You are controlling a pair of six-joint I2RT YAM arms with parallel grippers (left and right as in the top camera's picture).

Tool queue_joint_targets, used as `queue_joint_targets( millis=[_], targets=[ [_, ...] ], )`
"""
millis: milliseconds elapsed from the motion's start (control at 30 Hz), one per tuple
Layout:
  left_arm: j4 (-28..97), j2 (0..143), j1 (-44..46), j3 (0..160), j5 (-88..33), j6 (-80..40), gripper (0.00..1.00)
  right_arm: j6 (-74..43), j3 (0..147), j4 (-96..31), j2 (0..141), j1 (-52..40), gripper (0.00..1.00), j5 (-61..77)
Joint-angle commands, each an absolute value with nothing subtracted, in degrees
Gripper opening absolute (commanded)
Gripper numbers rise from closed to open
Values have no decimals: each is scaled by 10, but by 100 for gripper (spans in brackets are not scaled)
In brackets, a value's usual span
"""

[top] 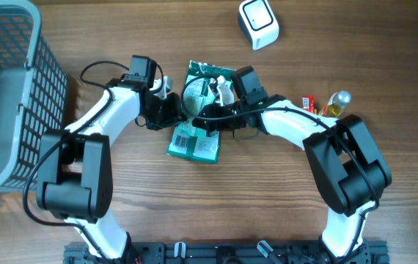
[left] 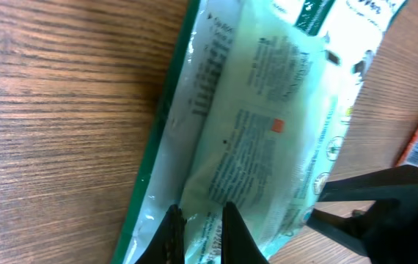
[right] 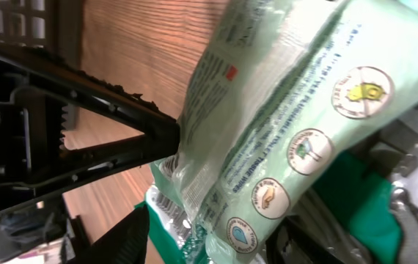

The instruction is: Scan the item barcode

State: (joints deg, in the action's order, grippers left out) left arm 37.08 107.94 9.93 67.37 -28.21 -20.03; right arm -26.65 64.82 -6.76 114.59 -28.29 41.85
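pack (top: 194, 143): soft, pale green, dark green edge, tiny print, round pictures
where: middle of your table (top: 268, 205), between both arms
left gripper (left: 199, 216): pinching the pack's edge
right gripper (right: 209, 238): a finger each side of the pack; squeezing or not, you cannot tell

light: I see even, bright light from above; soft shadows on table (top: 216, 213) | glare: mild sheen on pack (left: 268, 132) | focus: overhead sharp; my wrist views soft, pack print blurred up close

Wooden table (top: 253, 209); on it a grey basket (top: 48, 81); white scanner (top: 258, 23); small bottle (top: 335, 103); red packet (top: 309, 104).
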Motion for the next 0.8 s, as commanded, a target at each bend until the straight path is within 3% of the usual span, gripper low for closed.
queue_joint_targets(
  millis=[0,300,400,467,533,767],
  targets=[
    [364,1054,97,668,-332,-199,4,-277,663,-42,1156,-257,52,447],
    [342,1054,92,668,-349,-197,6,-299,663,-26,1157,-227,57,407],
    [331,1055,93,667,-313,-197,11,-298,663,-20,1157,-229,58,356],
    [331,1058,93,667,-308,-198,19,-284,663,2,1159,-229,58,355],
    [335,1059,93,666,-309,-198,24,-269,663,39,1159,-229,63,335],
    [341,1060,116,656,-310,-197,24,-270,663,88,1160,-229,65,308]
  ],
)
